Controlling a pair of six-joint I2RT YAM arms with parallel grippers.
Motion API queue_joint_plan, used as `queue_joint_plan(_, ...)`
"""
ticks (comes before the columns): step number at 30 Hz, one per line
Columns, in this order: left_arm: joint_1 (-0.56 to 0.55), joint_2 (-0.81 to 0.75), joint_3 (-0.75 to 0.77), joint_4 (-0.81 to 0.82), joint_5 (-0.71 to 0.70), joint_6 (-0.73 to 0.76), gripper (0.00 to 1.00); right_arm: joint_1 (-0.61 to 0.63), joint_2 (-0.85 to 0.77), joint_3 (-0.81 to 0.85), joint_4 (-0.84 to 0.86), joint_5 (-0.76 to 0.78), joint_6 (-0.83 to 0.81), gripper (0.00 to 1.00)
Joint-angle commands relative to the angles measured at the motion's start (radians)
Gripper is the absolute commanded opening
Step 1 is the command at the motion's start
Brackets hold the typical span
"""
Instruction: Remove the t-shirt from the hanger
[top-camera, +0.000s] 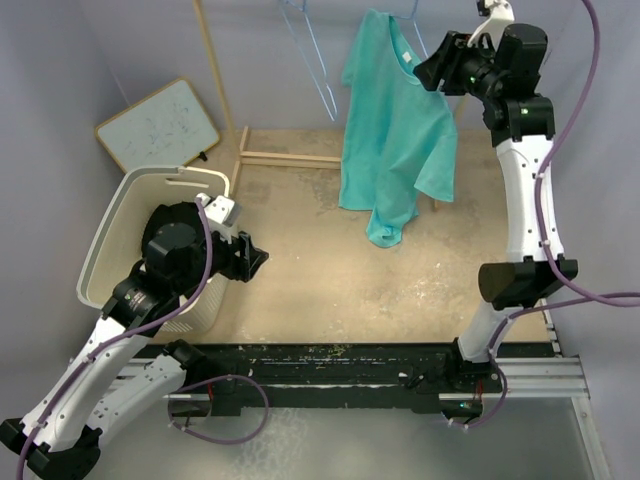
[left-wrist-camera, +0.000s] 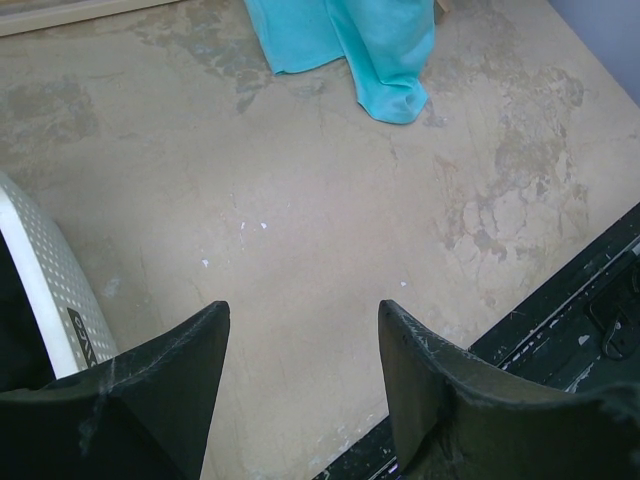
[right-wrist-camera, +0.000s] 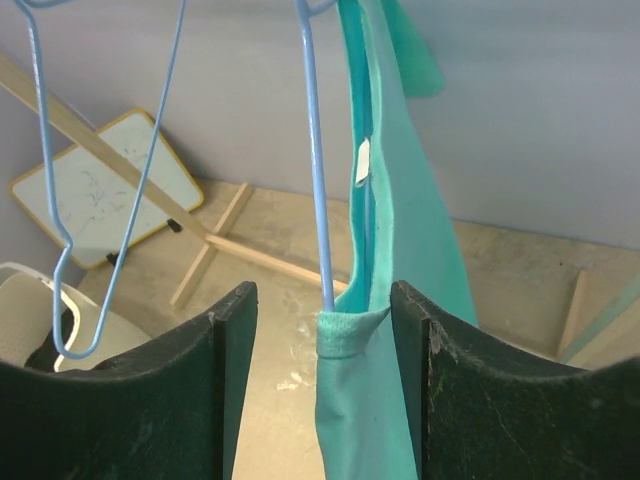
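A teal t-shirt (top-camera: 392, 130) hangs on a light blue wire hanger (right-wrist-camera: 316, 180) at the back of the top view. Its hem reaches the floor and shows at the top of the left wrist view (left-wrist-camera: 350, 45). My right gripper (top-camera: 428, 70) is raised at the shirt's collar. In the right wrist view it (right-wrist-camera: 322, 305) is open, with the collar edge (right-wrist-camera: 350, 335) and the hanger wire between the jaws, the cloth against the right finger. My left gripper (top-camera: 255, 262) is open and empty well above the floor (left-wrist-camera: 300, 320).
A second, bare blue hanger (top-camera: 310, 50) hangs to the left on the wooden rack (top-camera: 225, 90). A white perforated basket (top-camera: 110, 235) stands at left beside the left arm. A whiteboard (top-camera: 160, 125) leans on the back wall.
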Motion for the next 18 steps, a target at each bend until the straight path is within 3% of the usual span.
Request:
queue_joint_plan(1, -0.004, -0.001, 0.003, 0.018, -0.012, 0.0, 0.64, 0.022, 0.02, 0.045, 0.012, 0.047, -0.019, 0.53)
queue_joint_plan(4, -0.004, -0.004, 0.002, 0.019, -0.011, 0.002, 0.64, 0.034, 0.045, 0.069, -0.001, 0.075, -0.029, 0.33)
queue_joint_plan(6, -0.003, -0.003, 0.001, 0.019, -0.011, 0.0, 0.64, 0.04, 0.052, 0.083, -0.005, 0.095, -0.036, 0.14)
queue_joint_plan(8, -0.004, -0.002, 0.001, 0.019, -0.01, 0.001, 0.64, 0.051, 0.047, 0.088, -0.003, 0.128, -0.047, 0.05)
queue_joint_plan(15, -0.004, -0.01, 0.002, 0.025, 0.039, -0.005, 0.69, 0.077, 0.006, 0.138, 0.008, 0.169, -0.061, 0.0)
queue_joint_plan(18, -0.003, -0.015, 0.008, 0.016, 0.051, -0.016, 0.82, 0.083, -0.011, 0.156, 0.008, 0.16, -0.056, 0.0)
